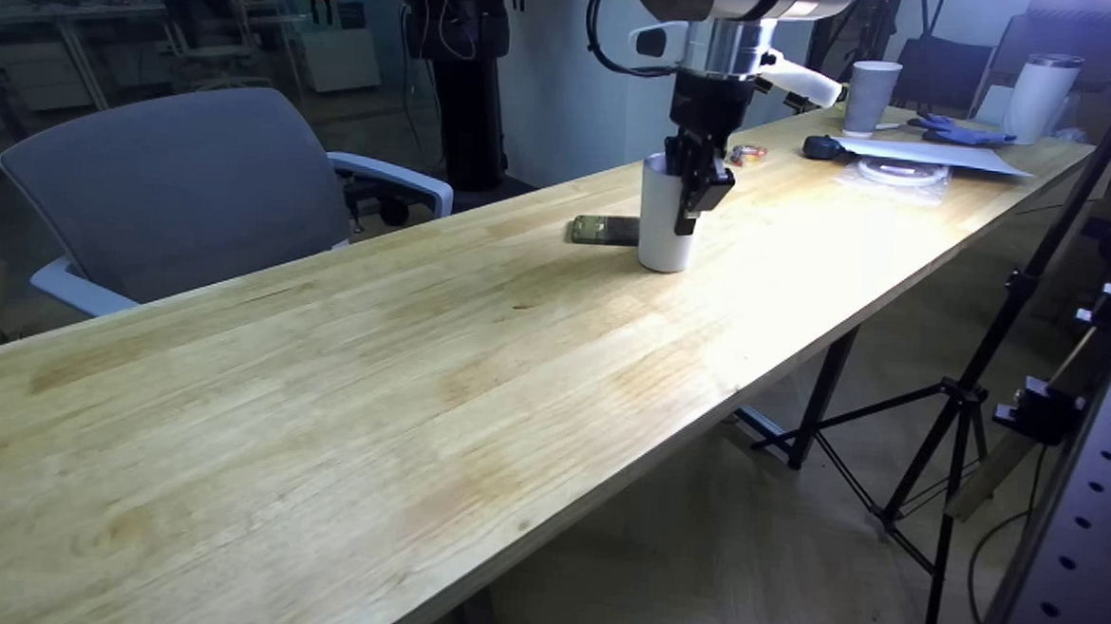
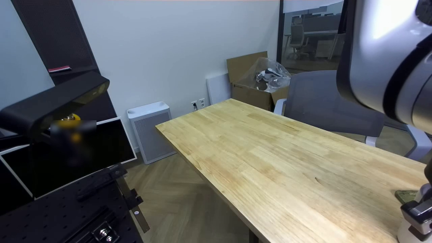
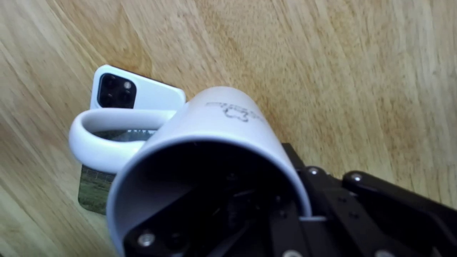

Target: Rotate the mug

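The gripper point(image 1: 684, 203) is clamped on one side of the mug point(image 3: 214, 119), upright on the table point(image 1: 323, 395) just beside the phone point(image 3: 153, 96). Grasping is judged complete; rotation progress cannot be determined; release remains.

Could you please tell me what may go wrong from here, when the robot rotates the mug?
I see two possible risks. The phone lies close by the mug, and in the wrist view the handle overlaps it, so a turn might push or knock it. Also, the fingers straddle just one side of the rim, one inside and one outside; the mug could tilt or slip while turning. Whether they grip firmly, I cannot tell.
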`<state>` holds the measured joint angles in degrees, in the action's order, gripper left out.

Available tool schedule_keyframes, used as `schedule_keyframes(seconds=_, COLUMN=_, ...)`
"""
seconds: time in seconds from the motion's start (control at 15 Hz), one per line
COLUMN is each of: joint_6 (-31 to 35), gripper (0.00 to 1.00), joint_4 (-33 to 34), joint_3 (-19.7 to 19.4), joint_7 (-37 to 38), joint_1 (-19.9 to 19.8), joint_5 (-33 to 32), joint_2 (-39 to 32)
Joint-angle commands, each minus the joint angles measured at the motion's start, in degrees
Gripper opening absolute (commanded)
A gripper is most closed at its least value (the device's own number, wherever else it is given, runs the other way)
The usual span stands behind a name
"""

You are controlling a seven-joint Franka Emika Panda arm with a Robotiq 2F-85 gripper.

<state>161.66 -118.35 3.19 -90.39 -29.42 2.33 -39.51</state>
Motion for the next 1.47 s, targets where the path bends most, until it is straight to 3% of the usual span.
schedule_keyframes(seconds=0.0, joint_6=2.17, gripper=0.35, joint_4=-1.40, joint_3=-0.32, joint_7=1.92, joint_1=0.38, joint_5=-0.23, joint_2=0.93)
schedule_keyframes(seconds=0.33, joint_6=1.96, gripper=0.69, joint_4=-0.69, joint_3=-2.51, joint_7=6.19, joint_1=2.64, joint_5=-0.42, joint_2=0.77)
schedule_keyframes(seconds=0.4, joint_6=0.79, gripper=0.75, joint_4=-1.53, joint_3=-4.05, joint_7=9.19, joint_1=4.26, joint_5=-0.53, joint_2=2.18)
schedule_keyframes(seconds=0.47, joint_6=3.86, gripper=0.81, joint_4=-2.83, joint_3=-4.30, joint_7=11.96, joint_1=4.91, joint_5=0.16, joint_2=2.96)
schedule_keyframes(seconds=0.67, joint_6=4.64, gripper=1.00, joint_4=-2.23, joint_3=-10.19, joint_7=24.50, joint_1=11.96, joint_5=-1.60, joint_2=2.94)
schedule_keyframes(seconds=1.0, joint_6=2.53, gripper=1.00, joint_4=-0.88, joint_3=-20.04, joint_7=43.21, joint_1=23.04, joint_5=-5.75, joint_2=1.70)
schedule_keyframes(seconds=1.4, joint_6=-4.71, gripper=1.00, joint_4=1.65, joint_3=-22.05, joint_7=61.58, joint_1=25.66, joint_5=-16.33, joint_2=1.95)
